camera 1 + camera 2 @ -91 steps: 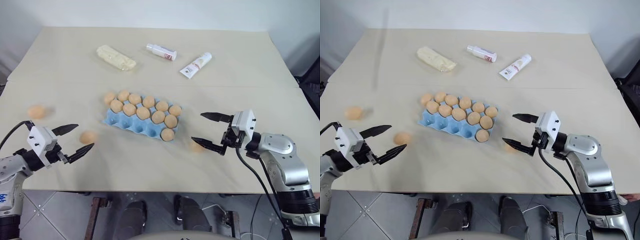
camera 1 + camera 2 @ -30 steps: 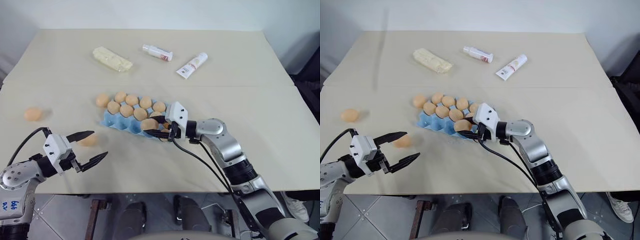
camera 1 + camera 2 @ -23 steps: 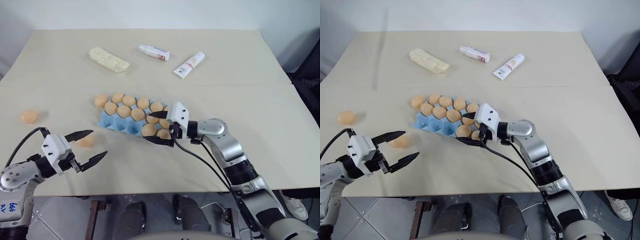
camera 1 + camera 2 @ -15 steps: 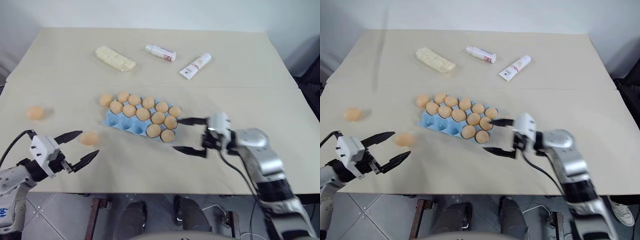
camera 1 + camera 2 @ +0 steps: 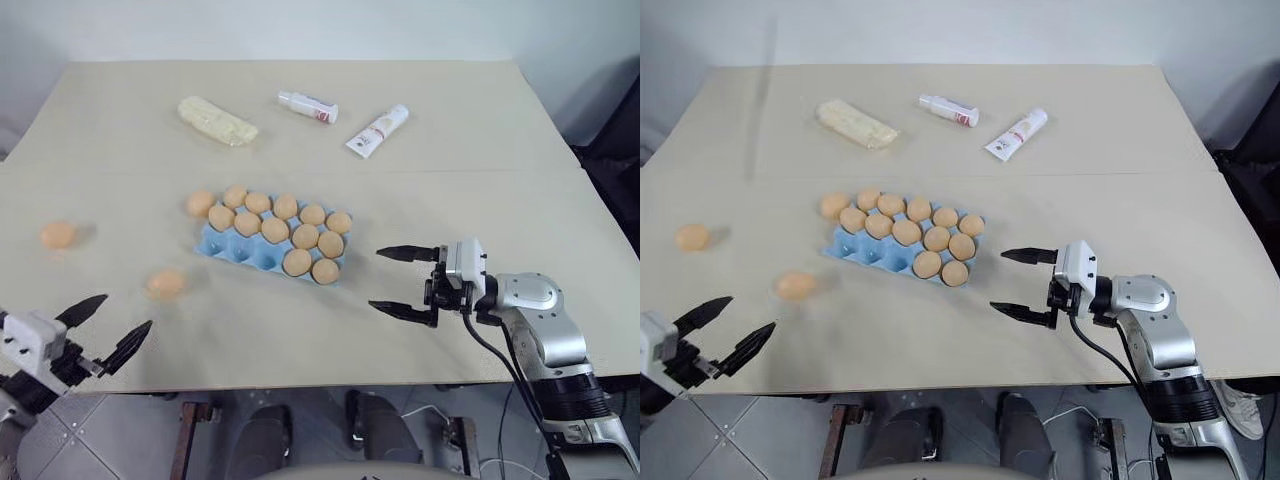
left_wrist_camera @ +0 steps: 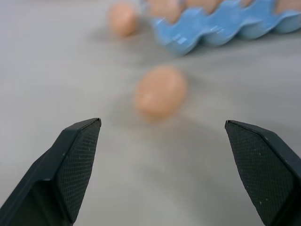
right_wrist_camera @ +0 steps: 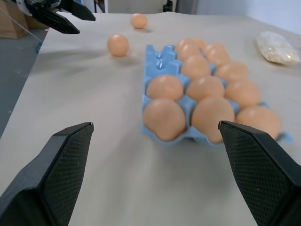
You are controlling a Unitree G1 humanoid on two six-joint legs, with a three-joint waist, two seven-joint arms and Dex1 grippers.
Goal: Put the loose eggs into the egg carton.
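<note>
Eggs fill most of the light blue moulded egg carton now. One more smooth tan-orange egg sits in a front cup, next to another egg at the carton's near right corner. Earlier the right tool was over that cup, pinching an egg. Now it has let go and pulled away to the right. Its two black fingers are spread wide and hold nothing. It hangs over the beige counter, a little way from the carton.

The left tool has moved back to the near left edge of the counter. Its fingers are spread wide too, and it is empty.

Three loose eggs are not in cups yet. One loose egg lies on the counter near the left tool, in front of the carton's left end. Another egg lies far off to the left. A third egg rests just beside the carton's back left corner, on the counter.

So one more egg is done. I think the left tool goes for the near egg next. The front row has empty cups left for them.
</note>
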